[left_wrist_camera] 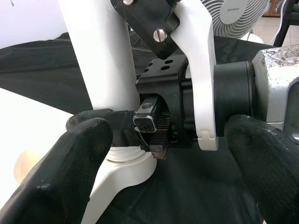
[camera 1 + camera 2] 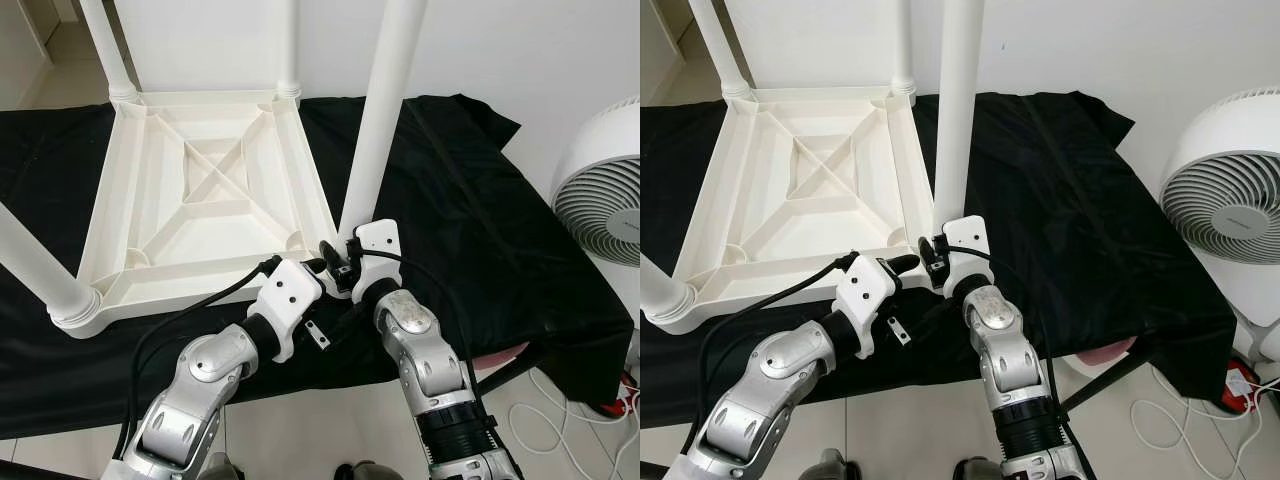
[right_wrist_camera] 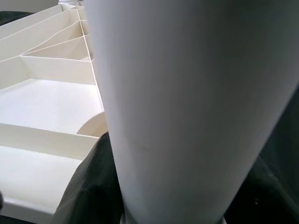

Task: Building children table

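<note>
Right gripper (image 2: 340, 262): its jaws are closing around the base of the near-right leg (image 2: 378, 110), one black finger (image 1: 100, 122) wrapping the leg just above its socket; the right wrist view is showing the leg pressed up against the camera. Left gripper (image 2: 322, 265): its jaws are standing spread, holding nothing, the two black fingertips (image 1: 60, 172) flanking the right gripper's wrist and pointing at the same corner. Both silver arms are reaching forward from the near edge, wrists nearly touching. Leg: white, round, standing upright in the near-right corner socket of the table top (image 2: 200, 190). Table top: white plastic, lying upside down with its ribbed underside and cross braces facing up, resting on a black cloth (image 2: 470, 200). Other legs: one is rising from the near-left corner (image 2: 35, 265), one from the far-left corner (image 2: 105, 45), one from the far-right corner (image 2: 288, 45). Cloth: covering a low surface and hanging over its near edge. Fan (image 2: 605, 190): white, standing on the floor to the right, well apart from the table top. Cables (image 2: 545, 420): white, lying on the tiled floor below the fan.
</note>
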{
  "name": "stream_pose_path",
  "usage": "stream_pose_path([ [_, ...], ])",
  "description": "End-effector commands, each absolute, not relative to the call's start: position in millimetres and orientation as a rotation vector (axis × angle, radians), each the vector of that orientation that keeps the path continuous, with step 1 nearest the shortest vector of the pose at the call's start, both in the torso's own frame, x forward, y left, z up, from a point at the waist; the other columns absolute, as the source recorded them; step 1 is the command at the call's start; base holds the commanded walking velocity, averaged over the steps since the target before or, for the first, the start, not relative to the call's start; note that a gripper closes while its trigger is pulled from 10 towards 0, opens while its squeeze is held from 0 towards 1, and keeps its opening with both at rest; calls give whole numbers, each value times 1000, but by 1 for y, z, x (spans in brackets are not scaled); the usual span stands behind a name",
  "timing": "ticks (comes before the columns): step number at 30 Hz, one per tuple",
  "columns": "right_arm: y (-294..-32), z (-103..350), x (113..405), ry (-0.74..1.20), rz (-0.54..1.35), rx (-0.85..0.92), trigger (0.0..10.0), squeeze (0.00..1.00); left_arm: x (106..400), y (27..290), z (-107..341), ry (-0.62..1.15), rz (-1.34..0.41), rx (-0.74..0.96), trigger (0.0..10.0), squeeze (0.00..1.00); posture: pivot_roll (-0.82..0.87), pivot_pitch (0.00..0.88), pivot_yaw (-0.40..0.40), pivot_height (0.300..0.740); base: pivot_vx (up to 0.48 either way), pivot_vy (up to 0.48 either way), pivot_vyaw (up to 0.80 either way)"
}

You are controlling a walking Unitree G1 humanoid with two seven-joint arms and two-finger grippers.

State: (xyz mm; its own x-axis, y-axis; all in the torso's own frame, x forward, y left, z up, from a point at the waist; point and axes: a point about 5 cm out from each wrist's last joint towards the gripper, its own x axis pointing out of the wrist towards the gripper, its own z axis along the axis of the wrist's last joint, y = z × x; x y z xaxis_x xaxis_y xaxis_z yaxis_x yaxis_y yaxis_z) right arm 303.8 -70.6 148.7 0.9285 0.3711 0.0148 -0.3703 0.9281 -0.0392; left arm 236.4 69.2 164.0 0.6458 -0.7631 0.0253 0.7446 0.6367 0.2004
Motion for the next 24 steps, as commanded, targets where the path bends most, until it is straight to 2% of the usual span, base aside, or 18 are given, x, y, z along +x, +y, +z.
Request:
stream_pose_path([
  [1, -75, 146, 303, -1, 356, -20, 10000, 1000, 237, 66, 162, -104, -862, 184, 10000, 0, -23, 51, -40, 740, 0, 0, 0],
  [6, -79, 149, 303, -6, 376, 15, 10000, 1000, 237, 66, 162, -107, -859, 183, 10000, 0, -21, 51, -42, 740, 0, 0, 0],
  [7, -83, 150, 304, -10, 399, 5, 10000, 533, 237, 65, 162, -107, -858, 182, 10000, 0, -22, 51, -44, 740, 0, 0, 0],
  [8, -86, 150, 304, -10, 417, -8, 10000, 118, 237, 65, 162, -107, -858, 182, 10000, 0, -22, 51, -44, 740, 0, 0, 0],
  [9, -88, 150, 304, -9, 428, -17, 10000, 118, 237, 65, 162, -106, -857, 182, 10000, 0, -22, 51, -44, 740, 0, 0, 0],
  [10, -91, 150, 305, -6, 459, -28, 10000, 0, 237, 65, 162, -106, -858, 183, 10000, 0, -22, 51, -44, 740, 0, 0, 0],
  [13, -93, 149, 305, -4, 479, -34, 10000, 0, 237, 65, 162, -105, -858, 183, 10000, 0, -22, 51, -44, 740, 0, 0, 0],
  [18, -99, 155, 307, -64, 703, -167, 10000, 0, 238, 66, 163, -107, -858, 186, 10000, 0, -22, 51, -40, 740, 0, 0, 0],
  [20, -99, 155, 307, -64, 703, -167, 10000, 0, 238, 66, 163, -107, -858, 186, 10000, 0, -22, 51, -40, 740, 0, 0, 0],
  [24, -105, 157, 310, -77, 852, -256, 10000, 0, 239, 68, 163, -108, -854, 189, 10000, 0, -16, 52, -35, 740, 0, 0, 0],
])
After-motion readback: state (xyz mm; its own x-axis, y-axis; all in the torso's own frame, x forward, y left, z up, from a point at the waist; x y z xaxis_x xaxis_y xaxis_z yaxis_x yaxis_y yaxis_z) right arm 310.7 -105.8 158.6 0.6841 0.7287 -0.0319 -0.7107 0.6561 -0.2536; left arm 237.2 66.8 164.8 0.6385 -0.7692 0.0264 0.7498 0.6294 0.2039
